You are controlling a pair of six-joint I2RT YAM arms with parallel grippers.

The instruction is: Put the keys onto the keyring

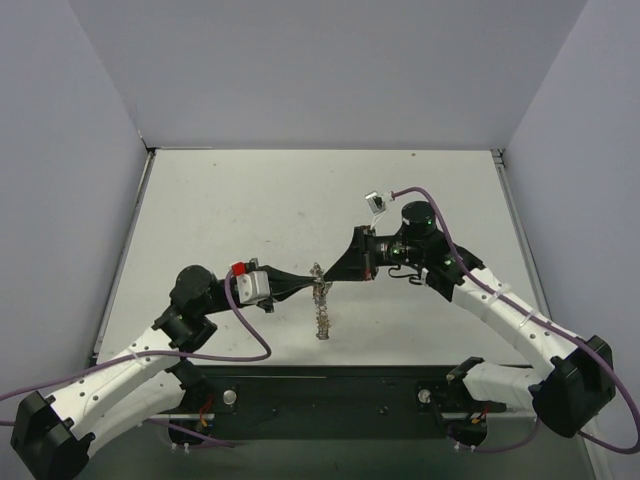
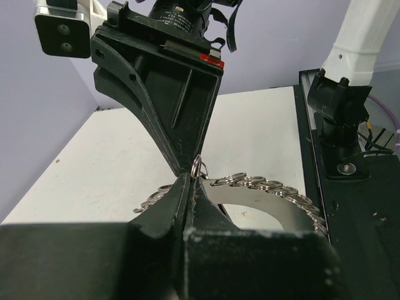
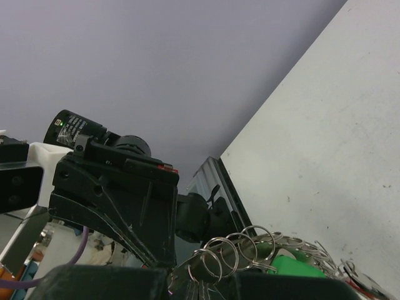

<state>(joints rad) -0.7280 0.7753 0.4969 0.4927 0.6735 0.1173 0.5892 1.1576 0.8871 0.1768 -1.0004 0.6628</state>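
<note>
The keyring point(image 1: 323, 315) hangs edge-on above the table between my two grippers. In the left wrist view it is a flat silvery ring point(image 2: 275, 203) with small split rings along its rim. My left gripper point(image 1: 312, 280) is shut on its rim, with the fingertips point(image 2: 181, 187) pressed together. My right gripper point(image 1: 328, 277) comes from the opposite side point(image 2: 187, 164), tip to tip with the left, and is shut at a small split ring point(image 2: 198, 167) on the rim. In the right wrist view the split rings point(image 3: 240, 250) and a green key head point(image 3: 294, 265) sit just beyond my right gripper point(image 3: 197, 289). Other keys are partly hidden.
The black base rail point(image 1: 330, 385) runs along the table's near edge. Grey walls enclose the white table point(image 1: 250, 200) on the left, back and right. The right arm's base point(image 2: 340, 112) stands on the rail in the left wrist view.
</note>
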